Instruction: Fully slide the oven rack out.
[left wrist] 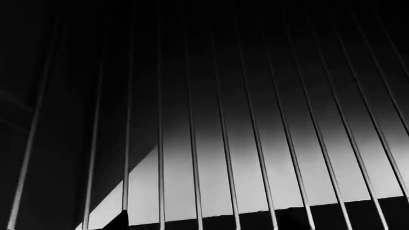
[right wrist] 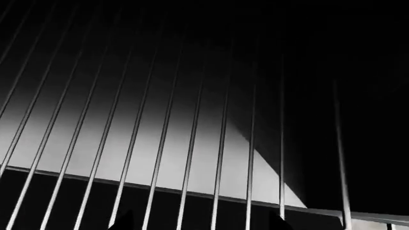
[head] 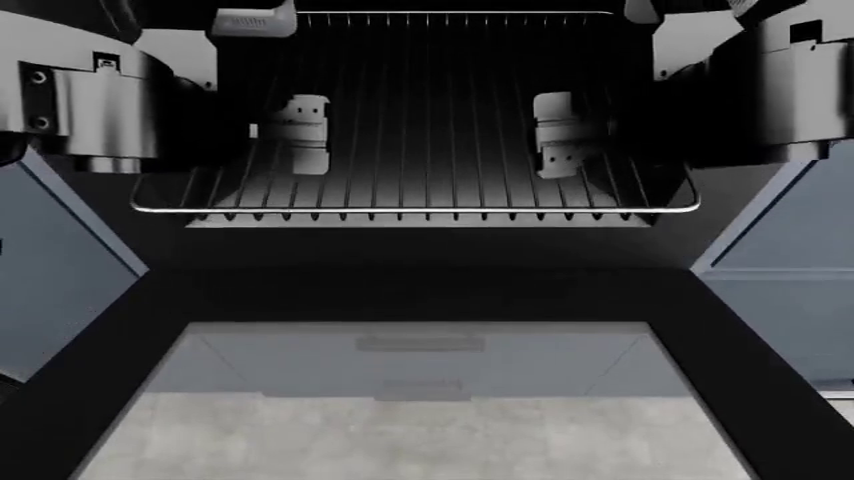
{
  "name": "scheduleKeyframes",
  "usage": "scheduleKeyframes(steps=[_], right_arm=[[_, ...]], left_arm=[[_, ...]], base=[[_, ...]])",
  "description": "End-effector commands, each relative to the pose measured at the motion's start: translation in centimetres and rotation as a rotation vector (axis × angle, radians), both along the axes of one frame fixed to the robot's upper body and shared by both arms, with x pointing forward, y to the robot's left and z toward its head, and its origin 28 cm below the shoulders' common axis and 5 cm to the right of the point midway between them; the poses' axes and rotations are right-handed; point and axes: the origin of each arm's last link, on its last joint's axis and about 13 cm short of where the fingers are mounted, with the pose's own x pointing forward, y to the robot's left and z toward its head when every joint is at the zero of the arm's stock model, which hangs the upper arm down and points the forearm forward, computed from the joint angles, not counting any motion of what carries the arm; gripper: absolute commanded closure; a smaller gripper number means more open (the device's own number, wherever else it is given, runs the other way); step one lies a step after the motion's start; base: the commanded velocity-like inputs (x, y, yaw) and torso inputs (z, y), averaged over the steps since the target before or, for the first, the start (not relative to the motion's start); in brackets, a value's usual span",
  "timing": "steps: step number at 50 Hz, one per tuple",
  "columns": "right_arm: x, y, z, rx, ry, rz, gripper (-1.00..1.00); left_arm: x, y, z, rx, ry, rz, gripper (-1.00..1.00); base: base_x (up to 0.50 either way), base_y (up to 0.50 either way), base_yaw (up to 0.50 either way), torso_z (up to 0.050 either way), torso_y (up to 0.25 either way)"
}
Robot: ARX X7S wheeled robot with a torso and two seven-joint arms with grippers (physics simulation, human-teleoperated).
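The oven rack point(head: 414, 208), a silver wire grid with a thicker front rim bar, sticks partly out of the dark oven cavity above the lowered door. My left gripper point(head: 304, 135) and right gripper point(head: 558, 135) are both reached into the cavity at rack level, left and right of the middle. In the left wrist view the rack's rods point(left wrist: 191, 143) run across the whole picture, and my left gripper point(left wrist: 204, 223) shows only as dark fingertips set wide apart. The right wrist view shows the same rods point(right wrist: 282, 143) and the right gripper point(right wrist: 199, 223) spread wide. Neither gripper clamps a rod.
The oven door point(head: 427, 420), grey with a glass panel in a dark frame, lies folded down towards me below the rack. Blue-grey cabinet fronts stand at the left point(head: 54, 250) and right point(head: 787, 290). My bulky arm links point(head: 94, 90) point(head: 787, 80) flank the oven opening.
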Motion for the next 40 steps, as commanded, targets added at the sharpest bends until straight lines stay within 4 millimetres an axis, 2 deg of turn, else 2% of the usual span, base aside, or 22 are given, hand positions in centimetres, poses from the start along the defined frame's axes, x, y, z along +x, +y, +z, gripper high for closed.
scheduleKeyframes(steps=[1, 9, 22, 31, 40], right_arm=[[1.5, 0.2, -0.3, 0.018, 0.106, 0.003, -1.00], [2.2, 0.2, -0.6, 0.027, 0.112, -0.001, -1.00], [2.7, 0.1, -3.1, 0.033, 0.181, -0.040, -1.00], [2.5, -0.2, -5.2, 0.026, 0.260, -0.041, -1.00], [1.3, -0.3, -6.1, 0.022, 0.309, -0.030, -1.00]], left_arm=[[1.4, 0.2, -1.2, 0.013, 0.085, -0.001, -1.00], [1.9, 0.5, -1.9, 0.004, 0.113, 0.005, -1.00], [2.0, 0.6, -3.8, 0.009, 0.148, 0.038, -1.00], [1.6, 0.7, -5.2, 0.056, 0.191, 0.046, -1.00], [0.7, 0.8, -5.9, 0.125, 0.238, 0.041, -1.00]], base=[[0.00, 0.00, 0.00, 0.000, 0.000], [0.00, 0.00, 0.00, 0.000, 0.000], [0.00, 0.00, 0.00, 0.000, -0.002], [0.00, 0.00, 0.00, -0.003, -0.011], [0.00, 0.00, 0.00, -0.004, -0.013]])
